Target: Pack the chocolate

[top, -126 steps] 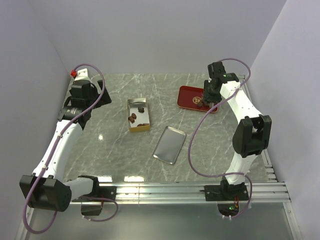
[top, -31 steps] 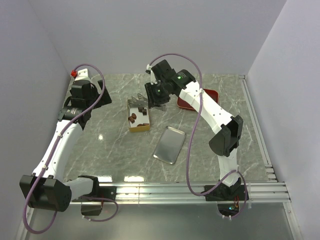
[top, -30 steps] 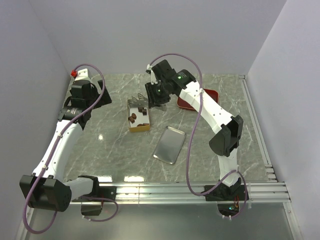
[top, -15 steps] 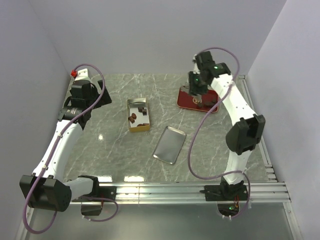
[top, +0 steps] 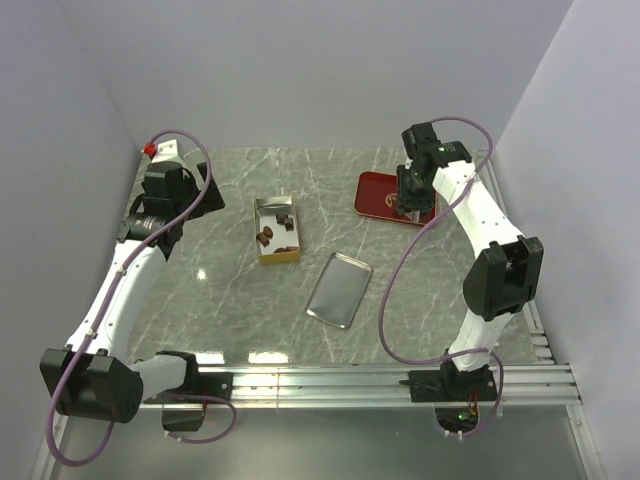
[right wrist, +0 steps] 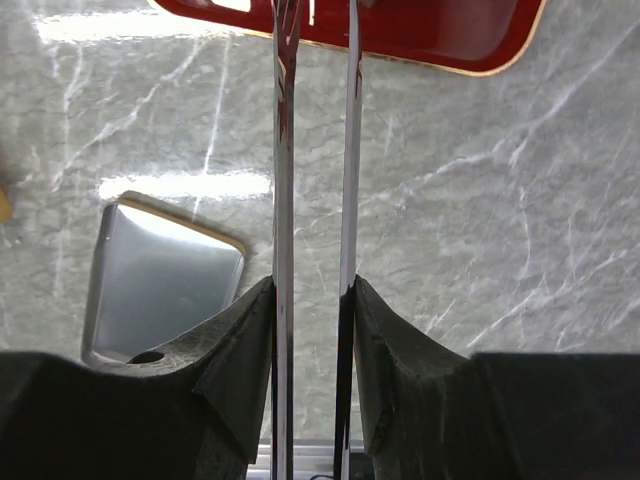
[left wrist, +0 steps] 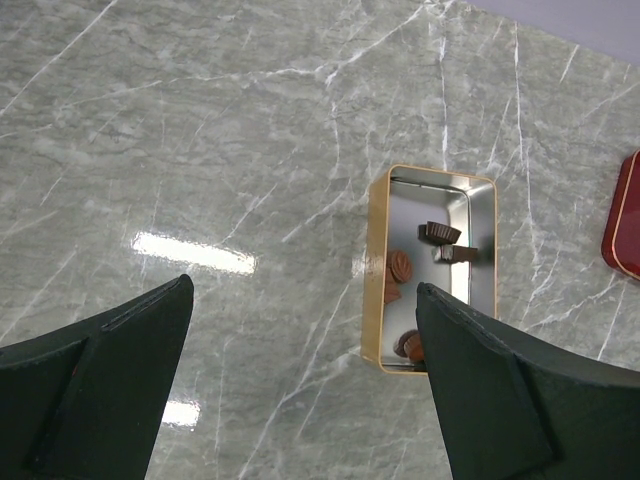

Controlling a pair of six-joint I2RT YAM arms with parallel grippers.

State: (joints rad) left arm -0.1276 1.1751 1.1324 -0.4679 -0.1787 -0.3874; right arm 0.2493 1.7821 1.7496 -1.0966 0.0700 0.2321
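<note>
The gold tin lies left of centre with several small brown chocolates in it. It also shows in the left wrist view, with chocolates inside. My left gripper hangs open and empty, high above the table left of the tin. My right gripper is over the red tray. Its two long thin blades stand a narrow gap apart. Their tips run past the top edge of the right wrist view, over the tray. Nothing shows between the blades.
The tin's lid lies upside down, silver side up, right of the tin and nearer the arms; it also shows in the right wrist view. Walls close in the table on the left, back and right. A metal rail runs along the near edge.
My right arm swung from the tin back to the red tray and has moved slightly right and lower over it. The left arm has not moved.
</note>
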